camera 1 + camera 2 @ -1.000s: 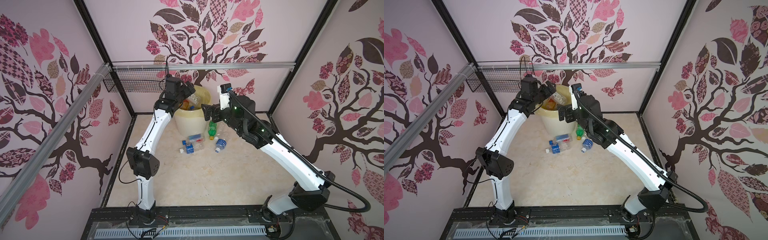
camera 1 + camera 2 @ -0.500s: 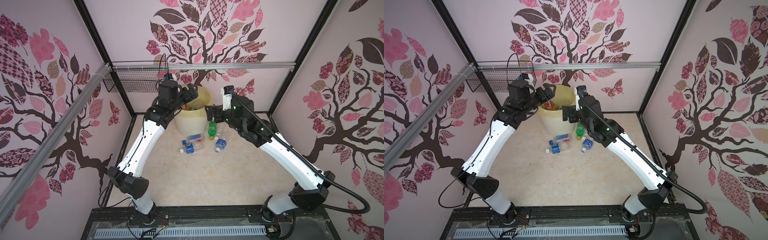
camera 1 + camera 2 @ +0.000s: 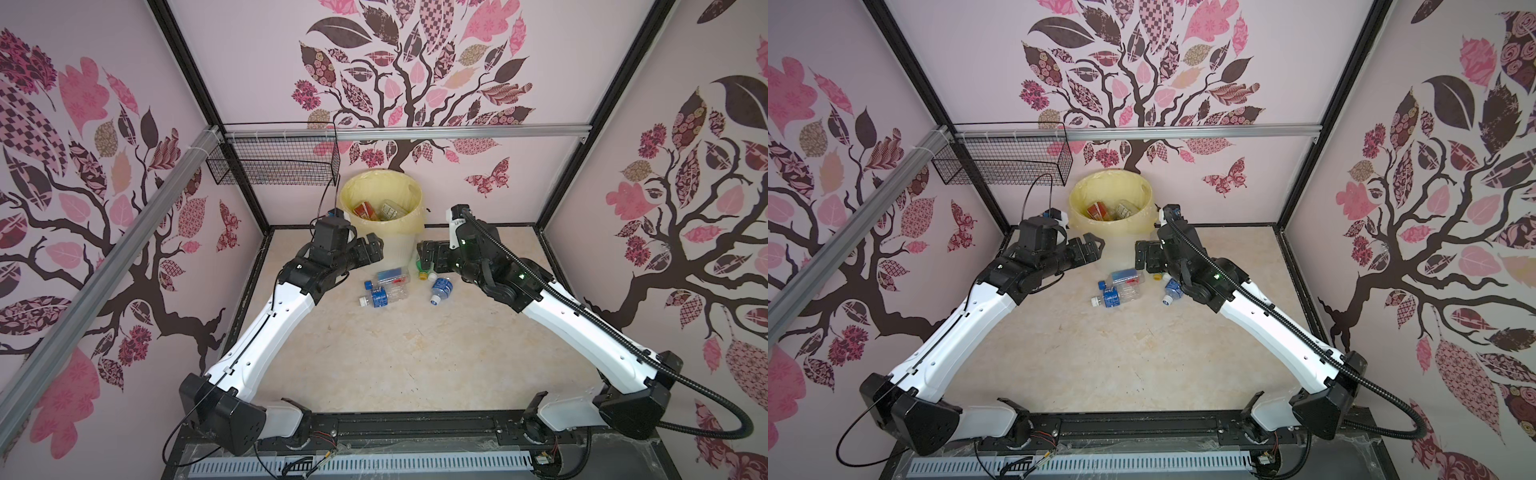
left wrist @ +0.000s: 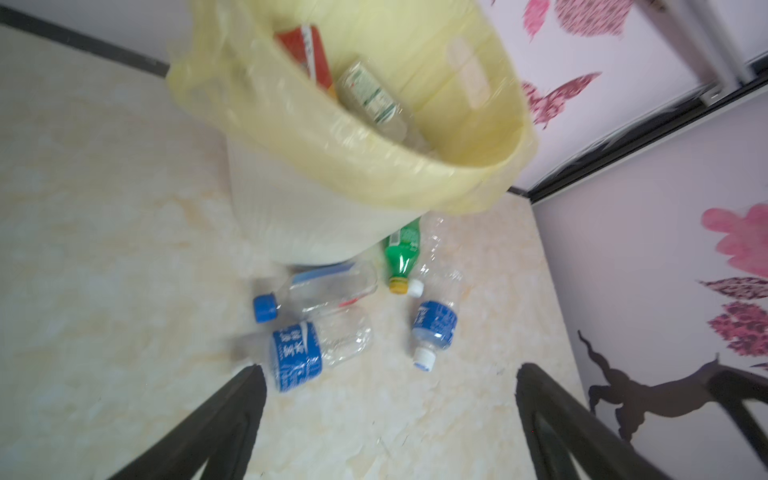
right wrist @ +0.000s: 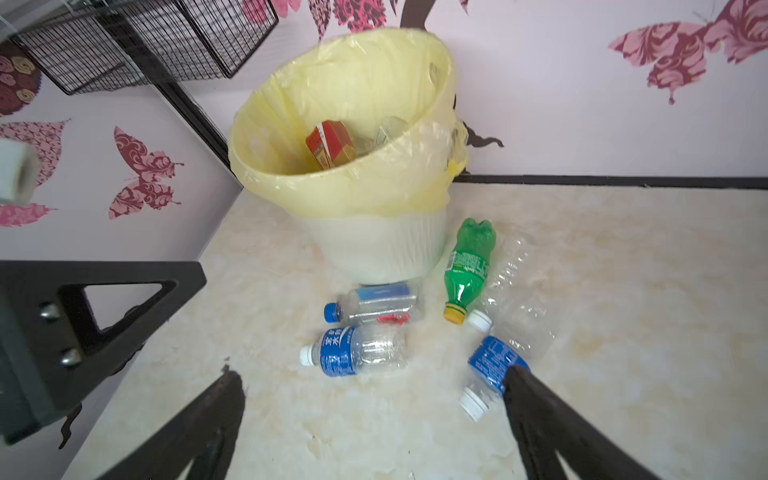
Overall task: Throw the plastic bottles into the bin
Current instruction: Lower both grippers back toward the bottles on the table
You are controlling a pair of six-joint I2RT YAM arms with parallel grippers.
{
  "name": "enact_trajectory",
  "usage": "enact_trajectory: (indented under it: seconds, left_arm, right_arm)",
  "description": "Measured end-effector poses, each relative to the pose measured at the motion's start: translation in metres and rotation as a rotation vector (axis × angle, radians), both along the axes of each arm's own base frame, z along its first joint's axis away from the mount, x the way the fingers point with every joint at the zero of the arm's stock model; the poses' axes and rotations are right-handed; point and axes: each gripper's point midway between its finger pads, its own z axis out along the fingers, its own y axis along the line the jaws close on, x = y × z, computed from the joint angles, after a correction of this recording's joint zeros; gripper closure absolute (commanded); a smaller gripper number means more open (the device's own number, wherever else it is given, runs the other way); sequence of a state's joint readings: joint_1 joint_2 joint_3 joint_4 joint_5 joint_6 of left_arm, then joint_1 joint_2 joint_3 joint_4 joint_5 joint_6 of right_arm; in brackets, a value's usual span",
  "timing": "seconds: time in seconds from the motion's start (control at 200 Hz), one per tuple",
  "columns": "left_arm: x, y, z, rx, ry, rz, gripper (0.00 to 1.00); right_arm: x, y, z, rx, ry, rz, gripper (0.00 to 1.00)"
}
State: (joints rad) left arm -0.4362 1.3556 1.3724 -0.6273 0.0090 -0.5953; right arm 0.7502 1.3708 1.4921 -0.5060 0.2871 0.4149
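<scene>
Both my arms have pulled back from the bin (image 3: 400, 245) since a second ago. Back then the left tool (image 3: 375, 250) was up over the bin's left rim. Now it sits lower, on the near-left side of the bin, with its jaws wide and nothing in them. The right tool (image 3: 423, 256) was at the right rim. It has dropped to the near-right side, and its jaws are wide and empty too. The left arm's elbow has swung down toward the near edge.

The bin stands at the far middle of the bench (image 3: 395, 357), with a yellow bag (image 3: 417, 226) folded over its rim. Inside lie a red carton (image 3: 365, 209) and a clear bottle (image 3: 391, 210).

Five bottles lie on the bench just near the bin, and they have not moved:
- a blue-capped bottle (image 3: 390, 275)
- a blue-labelled bottle (image 3: 379, 297) beside it
- another blue-labelled bottle (image 3: 441, 287) to the right
- a green bottle (image 5: 467, 266)
- a plain clear bottle (image 5: 509, 270)

In both top views the right tool hangs over the green bottle and hides most of it. In the right wrist view one finger covers part of the right blue-labelled bottle. A black wire basket (image 3: 274, 166) hangs on the far-left wall, well apart.
</scene>
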Motion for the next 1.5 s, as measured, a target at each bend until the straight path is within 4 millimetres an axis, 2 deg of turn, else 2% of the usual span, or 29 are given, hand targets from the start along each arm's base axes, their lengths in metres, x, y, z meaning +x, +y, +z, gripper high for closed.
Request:
enact_trajectory:
  seconds: [0.19, 0.385, 0.55, 0.76, 1.07, 1.375, 1.495]
  left_arm:
    - [-0.013, 0.006, -0.072, 0.112, 0.178, -0.025, 0.03]
    - [-0.024, 0.007, -0.114, 0.179, 0.264, -0.070, 0.03]
    - [-0.024, 0.002, -0.139, 0.239, 0.305, -0.132, 0.03]
    - [-0.020, -0.003, -0.181, 0.312, 0.383, -0.192, 0.03]
    - [-0.009, -0.014, -0.206, 0.349, 0.409, -0.261, 0.03]
    - [0.008, -0.025, -0.207, 0.375, 0.362, -0.292, 0.03]
    - [0.016, -0.031, -0.217, 0.400, 0.365, -0.306, 0.03]
  right_arm:
    - [-0.012, 0.002, -0.039, 0.027, 0.110, 0.015, 0.00]
    - [-0.023, 0.003, -0.079, 0.033, 0.220, 0.021, 0.00]
    - [-0.027, 0.003, -0.081, 0.055, 0.238, 0.018, 0.01]
    - [-0.035, -0.002, -0.088, 0.074, 0.260, 0.014, 0.00]
    - [-0.036, -0.003, -0.093, 0.065, 0.267, 0.013, 0.01]
    - [-0.033, -0.006, -0.093, 0.059, 0.262, 0.007, 0.01]
    - [-0.026, -0.015, -0.093, 0.069, 0.267, -0.019, 0.01]
